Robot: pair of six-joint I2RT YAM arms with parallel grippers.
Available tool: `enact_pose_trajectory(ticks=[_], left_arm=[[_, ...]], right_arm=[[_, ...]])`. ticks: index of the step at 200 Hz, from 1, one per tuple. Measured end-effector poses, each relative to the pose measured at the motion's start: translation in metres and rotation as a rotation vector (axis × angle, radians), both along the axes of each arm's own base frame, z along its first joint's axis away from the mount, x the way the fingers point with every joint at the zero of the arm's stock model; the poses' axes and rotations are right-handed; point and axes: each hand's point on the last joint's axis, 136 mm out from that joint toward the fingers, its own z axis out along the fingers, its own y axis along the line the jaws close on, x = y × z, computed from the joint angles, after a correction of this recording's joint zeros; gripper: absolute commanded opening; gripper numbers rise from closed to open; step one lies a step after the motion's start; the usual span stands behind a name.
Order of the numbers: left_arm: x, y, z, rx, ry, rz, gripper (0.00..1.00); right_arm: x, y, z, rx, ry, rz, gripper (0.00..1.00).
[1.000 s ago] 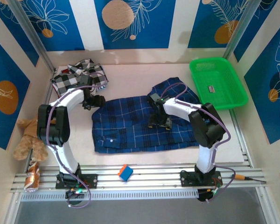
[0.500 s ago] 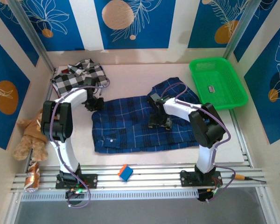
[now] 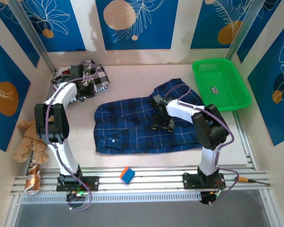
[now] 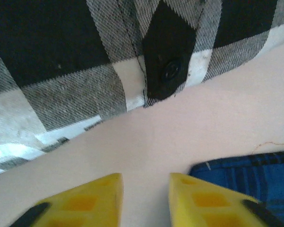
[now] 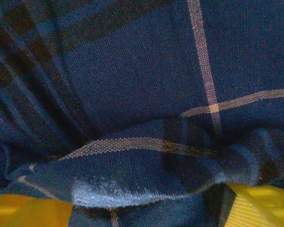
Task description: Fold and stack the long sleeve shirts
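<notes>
The dark blue plaid cloth shirt with thin light lines (image 3: 132,125) is spread at the middle of the pale table (image 3: 132,78), its long axis running left to right, with one part bunched toward the green plastic basket (image 3: 221,82) at the far right. The right gripper (image 3: 162,124) is set down on its right half. In the right wrist view a raised fold of that shirt (image 5: 132,175) is seen lying between the widely spread yellow fingers (image 5: 260,203), so this gripper is judged open on the cloth. The black-and-white checked cloth shirt (image 3: 87,75) lies crumpled in the far left corner, well apart from the right arm and just beside the left gripper (image 3: 83,88). In the left wrist view the yellow fingertips (image 4: 94,196) are spread apart over bare table with nothing held, and the checked edge with its buttoned black cuff (image 4: 168,71) lies just ahead of them. The checked shirt is therefore judged reachable by the left arm with a short forward advance.
</notes>
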Motion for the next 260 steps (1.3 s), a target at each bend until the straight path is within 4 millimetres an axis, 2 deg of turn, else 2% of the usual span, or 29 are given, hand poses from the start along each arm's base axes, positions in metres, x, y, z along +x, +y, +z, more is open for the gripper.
enact_pose_trajectory(ticks=[16,33,56,69,85,100,112,130,143,158,203,260], left_arm=[[-0.010,-0.006,0.004,-0.017,-0.003,0.018,0.67],[-0.038,-0.021,0.017,-0.026,-0.010,0.006,0.72],[-0.086,-0.090,0.051,-0.097,-0.074,-0.131,0.73],[-0.115,-0.128,0.061,-0.160,-0.090,-0.216,0.73],[-0.143,-0.152,0.053,-0.211,-0.065,-0.259,0.73],[-0.159,-0.162,0.025,-0.230,0.001,-0.254,0.72],[-0.168,-0.162,-0.003,-0.224,0.069,-0.226,0.73],[-0.177,-0.149,-0.046,-0.162,0.167,-0.158,0.73],[-0.179,-0.137,-0.067,-0.123,0.213,-0.110,0.73],[-0.180,-0.123,-0.081,-0.091,0.238,-0.060,0.75],[-0.183,-0.100,-0.083,-0.111,0.178,0.022,0.78],[-0.207,-0.084,-0.077,-0.126,0.181,0.078,0.81]], right_arm=[[0.000,-0.001,0.001,0.005,-0.015,-0.003,0.77],[0.000,-0.003,0.003,0.008,-0.035,-0.008,0.79],[-0.001,-0.007,0.006,0.000,-0.053,-0.011,0.80],[-0.002,-0.009,0.008,-0.006,-0.063,-0.012,0.81],[-0.002,-0.012,0.014,-0.008,-0.082,-0.013,0.82],[-0.002,-0.015,0.019,-0.007,-0.099,-0.017,0.82],[-0.003,-0.018,0.020,-0.008,-0.103,-0.025,0.82],[-0.006,-0.026,0.015,-0.019,-0.089,-0.038,0.82],[-0.010,-0.030,0.011,-0.027,-0.076,-0.044,0.82],[-0.011,-0.033,0.009,-0.031,-0.070,-0.053,0.82],[-0.008,-0.039,0.008,-0.032,-0.073,-0.094,0.82],[0.005,-0.060,0.006,-0.040,-0.087,-0.191,0.86]])
